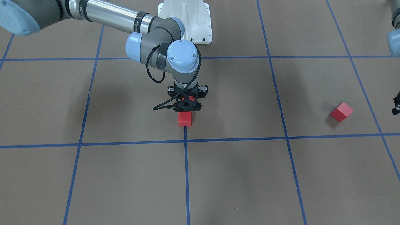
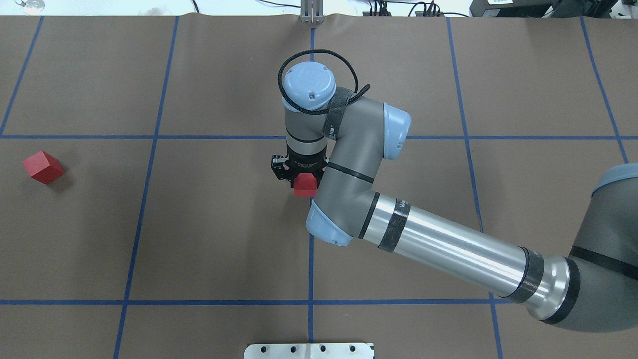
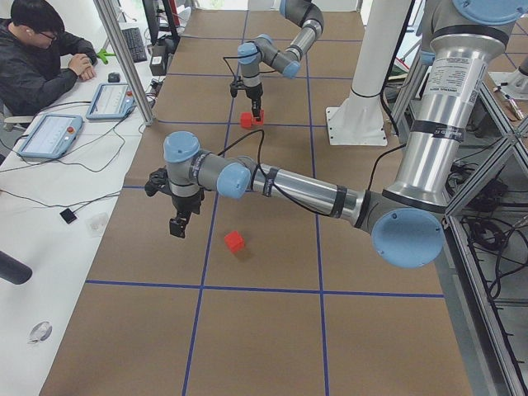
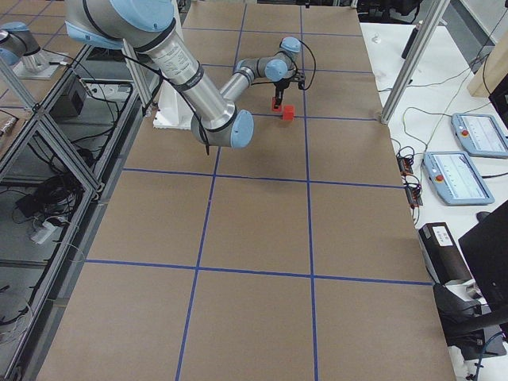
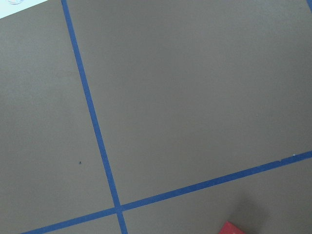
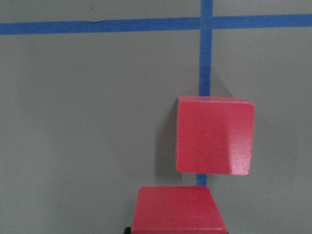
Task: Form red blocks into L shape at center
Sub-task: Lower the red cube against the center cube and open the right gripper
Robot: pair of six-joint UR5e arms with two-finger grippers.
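red block (image 6: 178, 210) held by right hand (image 2: 304, 180) | second block (image 1: 184, 118) at center (image 1: 185, 132)

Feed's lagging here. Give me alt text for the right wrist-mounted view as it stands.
Two red cubes dominate: the far red block sits on the brown floor over the vertical blue tape line, just below its crossing with the horizontal blue line, and the near red block is cut off by the bottom edge, a narrow gap between them.

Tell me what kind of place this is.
Probably a robotics lab: a left arm and right arm over a blue-taped table, aluminium framing, teach pendants alongside.
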